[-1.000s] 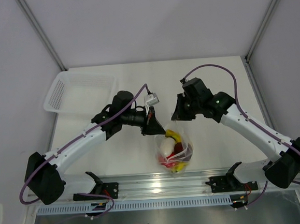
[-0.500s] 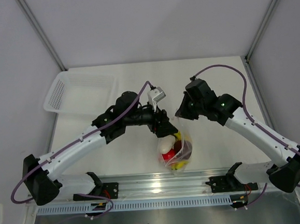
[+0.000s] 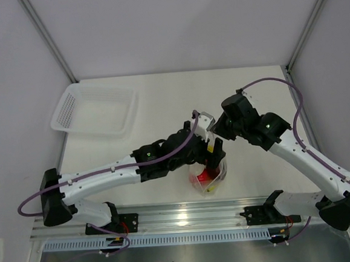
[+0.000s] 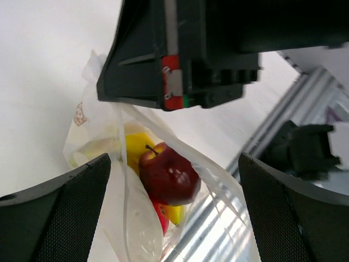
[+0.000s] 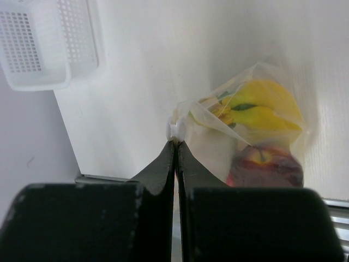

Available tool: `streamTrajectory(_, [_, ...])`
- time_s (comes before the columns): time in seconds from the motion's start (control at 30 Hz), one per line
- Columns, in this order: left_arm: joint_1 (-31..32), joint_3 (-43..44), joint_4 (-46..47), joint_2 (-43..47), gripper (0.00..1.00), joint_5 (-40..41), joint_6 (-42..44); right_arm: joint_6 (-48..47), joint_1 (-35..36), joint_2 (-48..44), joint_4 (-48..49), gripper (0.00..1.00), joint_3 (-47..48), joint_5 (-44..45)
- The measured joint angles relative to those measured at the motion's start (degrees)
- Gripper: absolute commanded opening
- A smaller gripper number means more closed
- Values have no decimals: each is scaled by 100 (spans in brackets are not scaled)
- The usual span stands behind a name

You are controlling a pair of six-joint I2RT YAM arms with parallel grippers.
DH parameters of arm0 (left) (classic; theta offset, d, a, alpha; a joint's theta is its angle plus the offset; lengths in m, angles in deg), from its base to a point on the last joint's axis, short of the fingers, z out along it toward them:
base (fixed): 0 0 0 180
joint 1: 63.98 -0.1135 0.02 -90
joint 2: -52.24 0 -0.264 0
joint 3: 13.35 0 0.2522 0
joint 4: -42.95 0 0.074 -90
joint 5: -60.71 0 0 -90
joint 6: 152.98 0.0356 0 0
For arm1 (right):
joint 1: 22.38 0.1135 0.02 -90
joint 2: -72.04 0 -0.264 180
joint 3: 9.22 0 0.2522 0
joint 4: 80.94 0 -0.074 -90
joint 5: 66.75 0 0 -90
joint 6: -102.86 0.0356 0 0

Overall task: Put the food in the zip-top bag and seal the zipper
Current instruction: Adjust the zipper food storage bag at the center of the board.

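Food [image 4: 166, 176] sits in the bag [image 4: 92, 128].
Right gripper [image 5: 174, 141] pinches the bag's edge; left gripper [image 4: 173, 161] is spread wide over it.

**Left tool spread wide, right tool pinched shut**

In the top view, the left arm [image 3: 105, 173] is seen stretched low and far to the right from its base at the near left corner of the table, with the links laid almost in one line. Its left tool [image 3: 214, 157] is carried past the table's midline and pointed more level than down. In the left wrist view the left tool [image 4: 173, 159] is shown with its jaws held wide apart and nothing gripped between them. The right arm [image 3: 304, 157] is raised from the near right corner and bent at the elbow toward the centre. The right tool [image 5: 174, 142] is closed tip to tip, with a corner of the zip-top bag [image 5: 212, 144] pinched between its fingers. The two tools are seen close together.
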Motion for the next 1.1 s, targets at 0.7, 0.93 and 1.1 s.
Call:
streamTrajectory(0.7, [452,632,-739,-1008,75,2297,-1224,391,37,-155,-116,0,-81,369])
streamTrajectory(0.93, [450,382,-649,-964,34,1923,-1224,389,37,-155,-151,0,-81,409])
streamTrajectory(1.1, [450,225,-601,-756,23,1720,-1189,328,37,-199,-166,0,-142,446])
